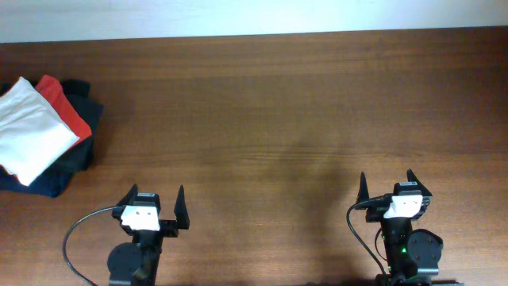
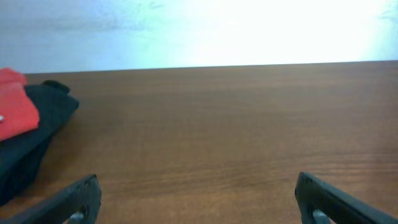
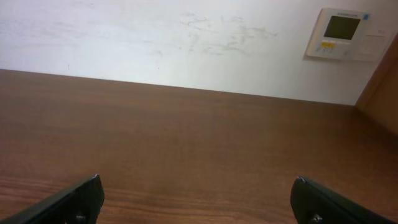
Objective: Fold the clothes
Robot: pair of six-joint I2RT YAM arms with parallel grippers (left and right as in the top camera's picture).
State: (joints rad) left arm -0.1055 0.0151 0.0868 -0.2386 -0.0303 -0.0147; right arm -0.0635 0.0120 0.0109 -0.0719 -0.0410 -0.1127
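Overhead view: pile at the left edge, both my hands empty

The white T-shirt (image 1: pixel 32 131) lies folded on top of a pile by the left edge of the table (image 1: pixel 278 119), close to the far left corner. Under it is a red shirt (image 1: pixel 70 107), and under that a dark garment (image 1: pixel 75 155). I think they are stacked there so the middle of the table is free for folding. The white one is on top, so it is the easy one to take.

My left gripper (image 1: pixel 156 202) sits at the near edge, on the left side. Its two fingers are spread wide with nothing between them. My right gripper (image 1: pixel 386 187) sits at the near edge on the right side, spread wide too, with nothing in it. Both point toward the far edge. I think they are parked apart so they do not bump and are ready to reach out.

From my left wrist I see the red shirt and the dark garment off to the left, well apart from my fingers. From my right wrist I see only wood, the wall, and a small control panel (image 3: pixel 341 34) on it.

The T-shirt looks neat already, so I cannot tell if it needs opening up first. My left gripper is nearer the pile, so I guess it should go.
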